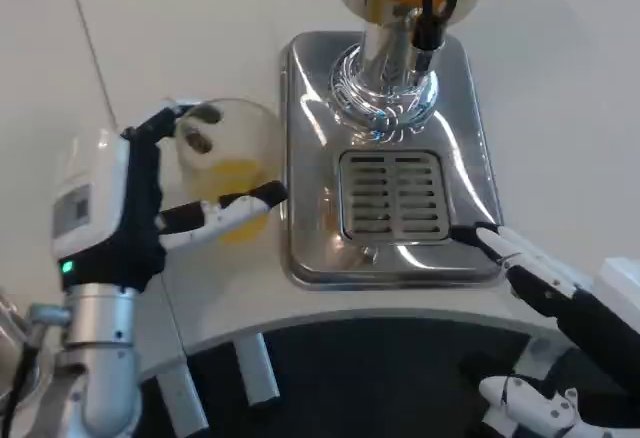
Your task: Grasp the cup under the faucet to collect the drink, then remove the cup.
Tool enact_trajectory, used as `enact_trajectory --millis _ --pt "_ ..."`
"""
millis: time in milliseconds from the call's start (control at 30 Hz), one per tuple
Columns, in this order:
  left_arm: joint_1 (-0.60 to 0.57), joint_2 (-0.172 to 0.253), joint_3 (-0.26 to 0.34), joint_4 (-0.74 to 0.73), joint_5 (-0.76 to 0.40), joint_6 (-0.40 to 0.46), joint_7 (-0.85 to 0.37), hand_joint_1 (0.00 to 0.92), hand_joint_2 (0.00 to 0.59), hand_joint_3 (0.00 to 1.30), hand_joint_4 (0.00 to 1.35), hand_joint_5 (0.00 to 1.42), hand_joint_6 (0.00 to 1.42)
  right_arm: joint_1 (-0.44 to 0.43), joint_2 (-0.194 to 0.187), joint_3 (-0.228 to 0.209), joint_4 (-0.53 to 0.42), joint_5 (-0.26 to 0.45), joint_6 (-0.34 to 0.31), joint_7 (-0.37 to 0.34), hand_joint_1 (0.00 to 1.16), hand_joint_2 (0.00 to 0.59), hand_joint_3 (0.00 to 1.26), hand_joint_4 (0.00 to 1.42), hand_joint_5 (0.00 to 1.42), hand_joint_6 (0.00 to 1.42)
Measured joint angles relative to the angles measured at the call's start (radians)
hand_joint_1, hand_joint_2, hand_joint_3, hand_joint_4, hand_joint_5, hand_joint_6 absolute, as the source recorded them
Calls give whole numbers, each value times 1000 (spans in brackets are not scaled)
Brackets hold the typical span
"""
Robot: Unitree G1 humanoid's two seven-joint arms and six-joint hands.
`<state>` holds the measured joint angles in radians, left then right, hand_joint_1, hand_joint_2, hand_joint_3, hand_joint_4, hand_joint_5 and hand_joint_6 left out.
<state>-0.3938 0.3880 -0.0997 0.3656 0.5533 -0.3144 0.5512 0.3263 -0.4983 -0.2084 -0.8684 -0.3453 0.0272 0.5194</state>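
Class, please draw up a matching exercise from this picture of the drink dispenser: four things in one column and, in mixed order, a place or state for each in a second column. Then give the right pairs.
Things:
1. cup
2. left hand
3. right hand
4. drain grille

Places or states:
A. set in the steel base, below the faucet
B. fingertips hovering near the base's front right corner
C. clear, with orange drink inside, held in the air left of the base
D. wrapped around the cup

Pairs: 1-C, 2-D, 3-B, 4-A
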Motion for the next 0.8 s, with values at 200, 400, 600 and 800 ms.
enact_trajectory --millis 200,400,600,800 --pt "69 47 63 -80 -51 -35 -80 581 33 1199 1179 1424 1424 -14 -14 7 13 -26 -11 -13 275 452 46 0 28 137" --pt "159 62 98 -188 -92 -66 -161 581 33 1207 1187 1424 1424 -34 -41 7 25 -62 -77 -24 253 459 26 0 0 85" --pt "262 62 133 -323 -130 -90 -230 581 33 1207 1192 1424 1424 -3 -62 -25 27 -103 -228 -61 190 469 0 0 0 47" --pt "343 47 150 -432 -151 -99 -280 581 35 1207 1192 1424 1424 48 -65 -69 42 -104 -367 -78 89 453 0 0 0 48"
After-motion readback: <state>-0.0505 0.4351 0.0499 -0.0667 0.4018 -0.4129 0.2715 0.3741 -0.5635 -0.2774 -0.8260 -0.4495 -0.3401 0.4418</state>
